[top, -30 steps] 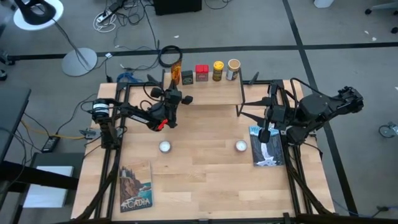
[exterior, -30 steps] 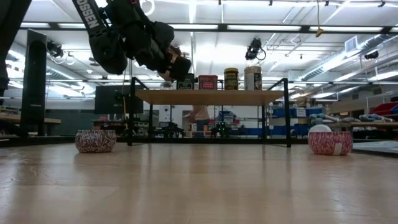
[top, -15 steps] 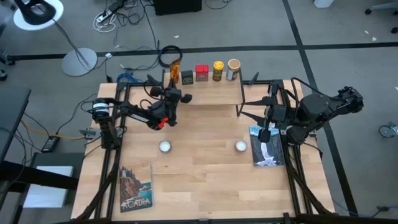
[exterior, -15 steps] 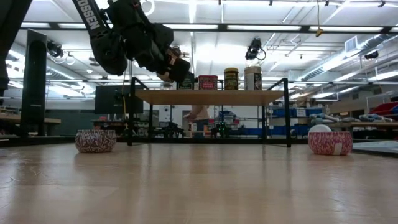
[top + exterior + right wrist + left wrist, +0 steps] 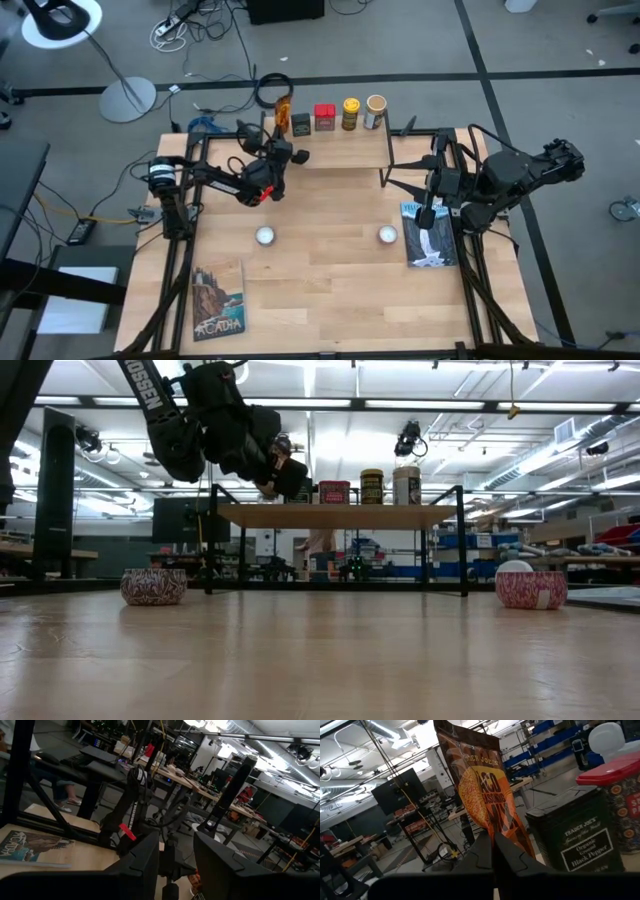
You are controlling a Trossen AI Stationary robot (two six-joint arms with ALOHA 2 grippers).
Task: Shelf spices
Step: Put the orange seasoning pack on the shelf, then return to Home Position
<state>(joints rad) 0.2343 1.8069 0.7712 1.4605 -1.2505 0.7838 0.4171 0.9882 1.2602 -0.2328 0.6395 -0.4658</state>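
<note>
Five spices (image 5: 350,113), two candle tins, perhaps two books (image 5: 219,300).

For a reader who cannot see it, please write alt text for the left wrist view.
The left gripper, fingers shut, points at an upright orange packet. Beside the packet stands a dark tin labelled black pepper, with a red-lidded tin beyond it and a workshop room behind.

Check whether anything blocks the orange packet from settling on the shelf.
Nothing visible does. The left tool, shut on the orange packet, holds it at the shelf's left end, beside the dark tin. The other spices stand further right.
</note>
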